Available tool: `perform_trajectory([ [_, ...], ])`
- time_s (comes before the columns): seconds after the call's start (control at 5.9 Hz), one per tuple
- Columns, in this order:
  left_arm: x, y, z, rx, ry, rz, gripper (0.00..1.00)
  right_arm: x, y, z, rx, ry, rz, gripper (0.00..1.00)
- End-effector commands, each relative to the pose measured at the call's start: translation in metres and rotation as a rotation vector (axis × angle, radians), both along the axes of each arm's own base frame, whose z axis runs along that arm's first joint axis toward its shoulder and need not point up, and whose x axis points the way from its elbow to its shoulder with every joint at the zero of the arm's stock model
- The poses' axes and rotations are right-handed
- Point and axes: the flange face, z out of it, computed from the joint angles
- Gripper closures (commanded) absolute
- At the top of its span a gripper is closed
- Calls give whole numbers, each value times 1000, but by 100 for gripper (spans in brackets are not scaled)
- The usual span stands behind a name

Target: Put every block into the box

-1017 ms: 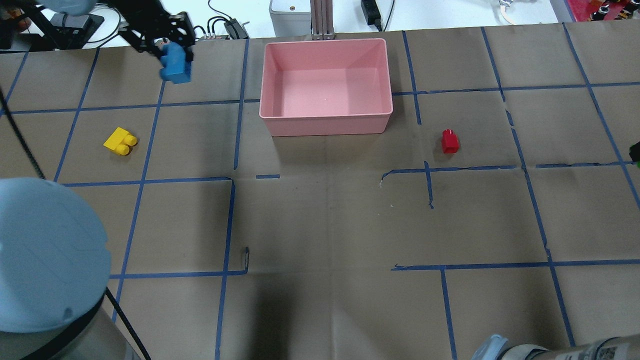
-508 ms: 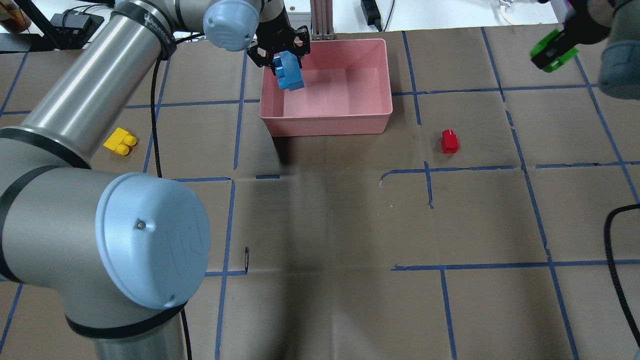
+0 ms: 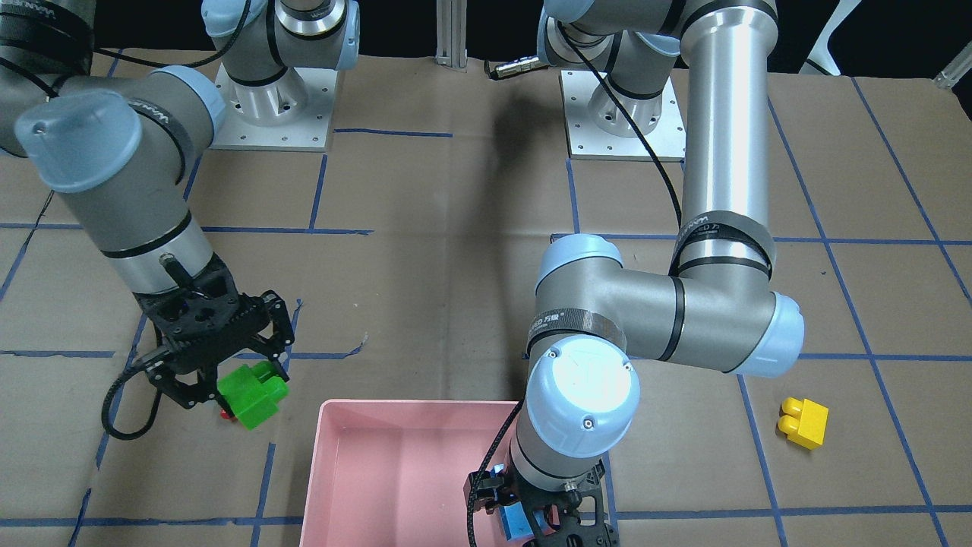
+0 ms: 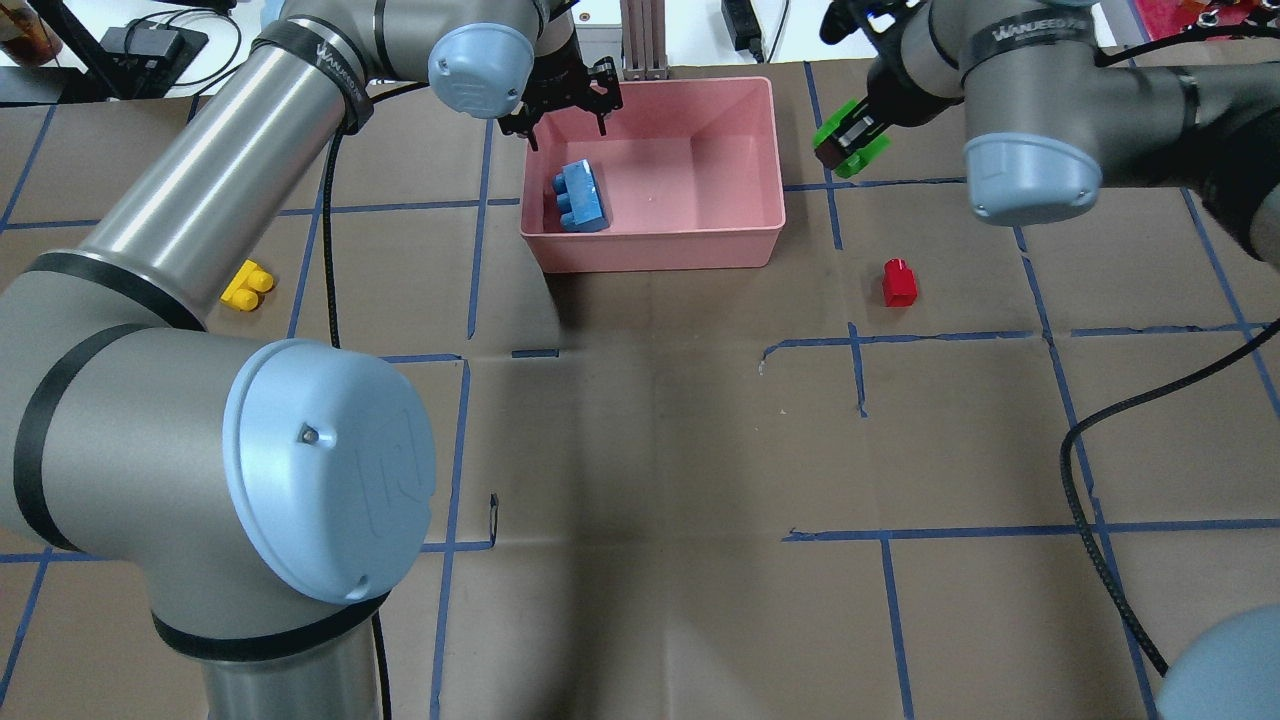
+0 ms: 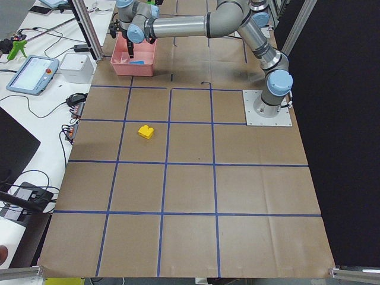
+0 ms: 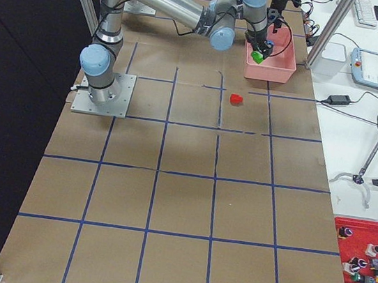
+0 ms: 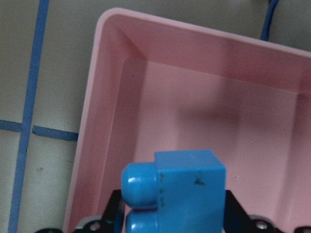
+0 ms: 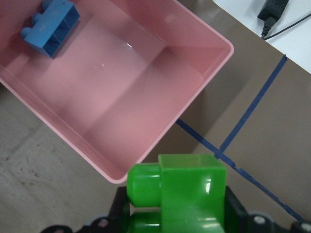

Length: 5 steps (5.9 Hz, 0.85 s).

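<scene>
The blue block [image 4: 580,197] lies on its side on the floor of the pink box [image 4: 650,250], at its left end; it also shows in the right wrist view [image 8: 48,26]. My left gripper [image 4: 565,122] hangs open just above it, over the box's far left corner. My right gripper [image 4: 845,138] is shut on the green block [image 4: 858,152] and holds it in the air just right of the box's far right corner. The red block [image 4: 899,283] stands on the table right of the box. The yellow block [image 4: 247,287] lies far left.
The table is brown paper with blue tape lines. My left arm's big elbow [image 4: 330,470] hangs over the near left of the table. Cables and power units lie behind the far edge. The red block is almost hidden behind the green block [image 3: 254,391] in the front view.
My left gripper has let go of the blue block, which dropped onto the box floor. My right arm has carried the green block leftward, close to the box's right side.
</scene>
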Motion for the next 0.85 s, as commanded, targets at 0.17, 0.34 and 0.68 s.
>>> perform_trajectory([
  [0.17,75,35,119,-12,-12,50,1,93,-30,15,3,-143,-40,99],
  [0.34,142,38,139,4,-28,-4,1,133,-65,-12,17,-153,-5,98],
  [0.68,233,39,124,42,-43,-78,1,167,-86,-25,12,-163,7,37],
])
